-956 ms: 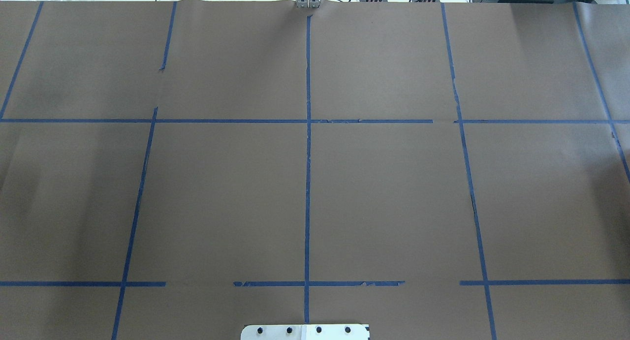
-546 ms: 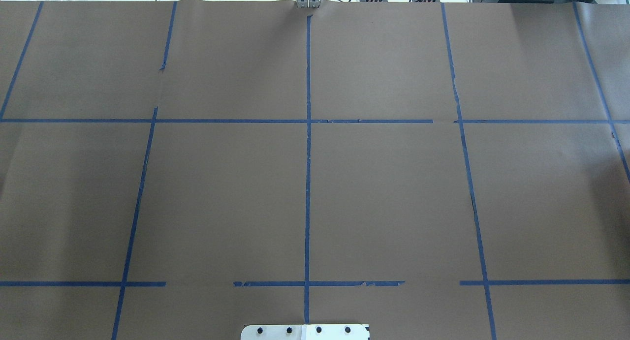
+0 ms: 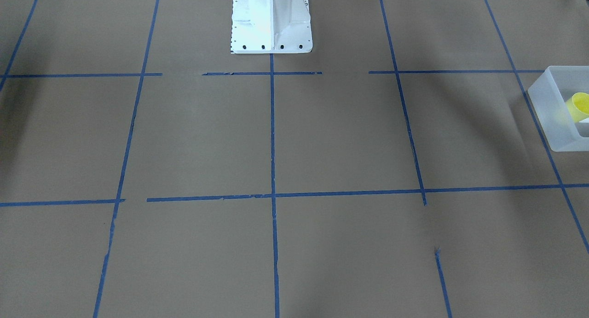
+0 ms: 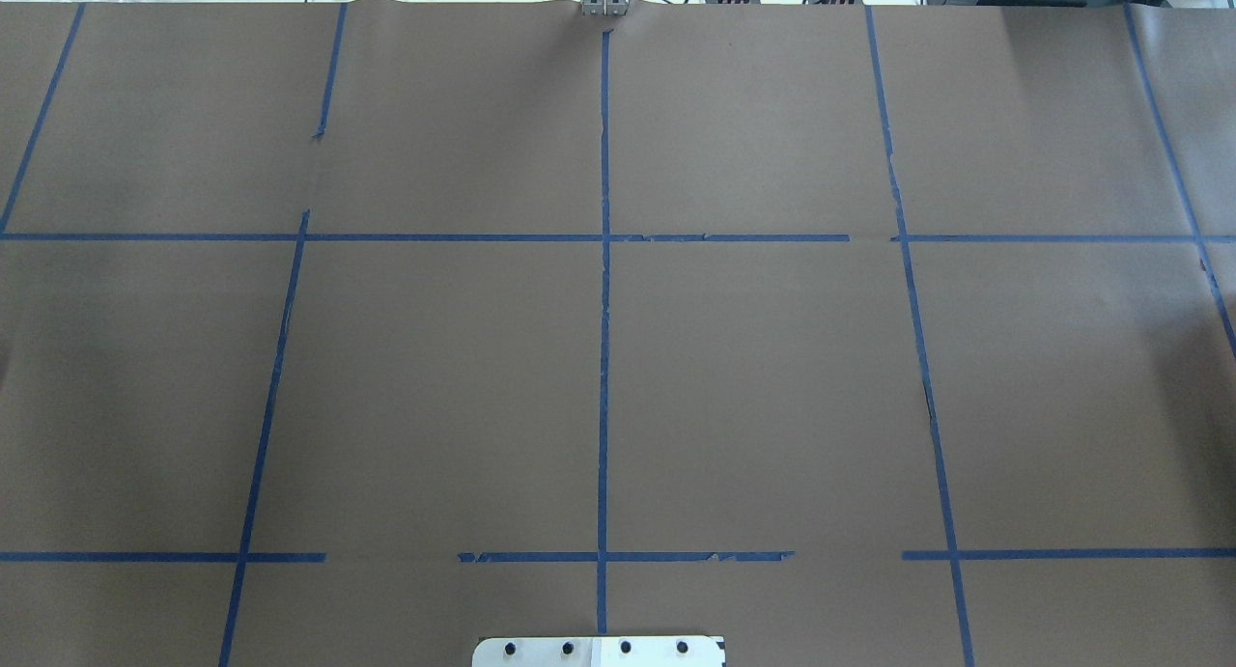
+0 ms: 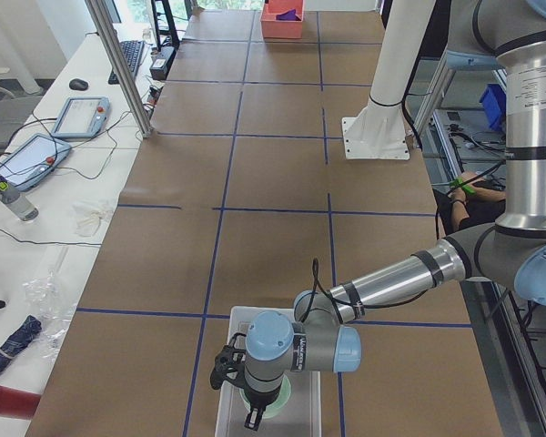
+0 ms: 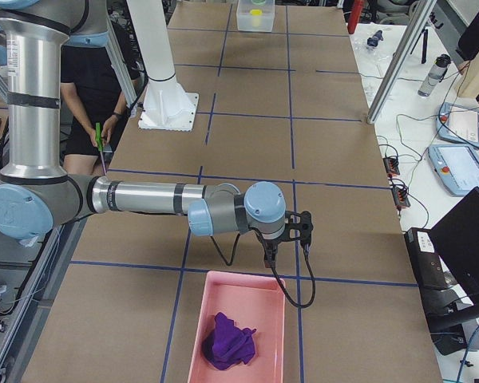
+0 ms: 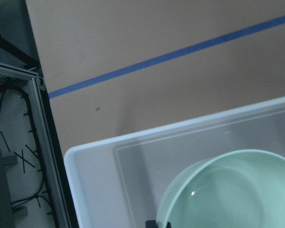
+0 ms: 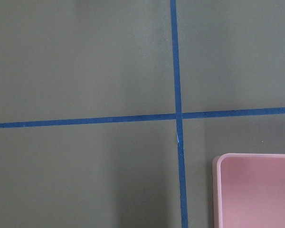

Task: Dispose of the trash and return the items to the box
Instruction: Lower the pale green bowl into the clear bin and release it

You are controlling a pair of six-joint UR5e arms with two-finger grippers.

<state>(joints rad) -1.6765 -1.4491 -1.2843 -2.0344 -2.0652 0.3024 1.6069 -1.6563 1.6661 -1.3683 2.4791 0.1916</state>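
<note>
Black and pointing straight down, the left tool [image 5: 253,421] hangs over the frosted translucent box [image 3: 550,115] at the left end of the desk [image 4: 435,377]. Its fingers are pressed together. Between them it holds a pale green bowl [image 7: 228,190] by the rim, above the box. The small yellow cup [image 3: 580,105] is in that box, lying tilted on its side. The left arm reaches out low from the robot's side of the desk to get there. At the opposite end, the right tool [image 6: 269,259] also points down, above bare brown paper just beside the edge of a pink tray [image 6: 247,295]. Its state cannot be told, and nothing can be seen in it. In the tray lies a crumpled purple cloth [image 6: 227,341]. The tray and the box are well apart, one at each end. Between them, blue tape [image 4: 603,358] divides the paper-covered desk into squares. The white robot base [image 3: 270,21] stands at the middle of one long edge.
</note>
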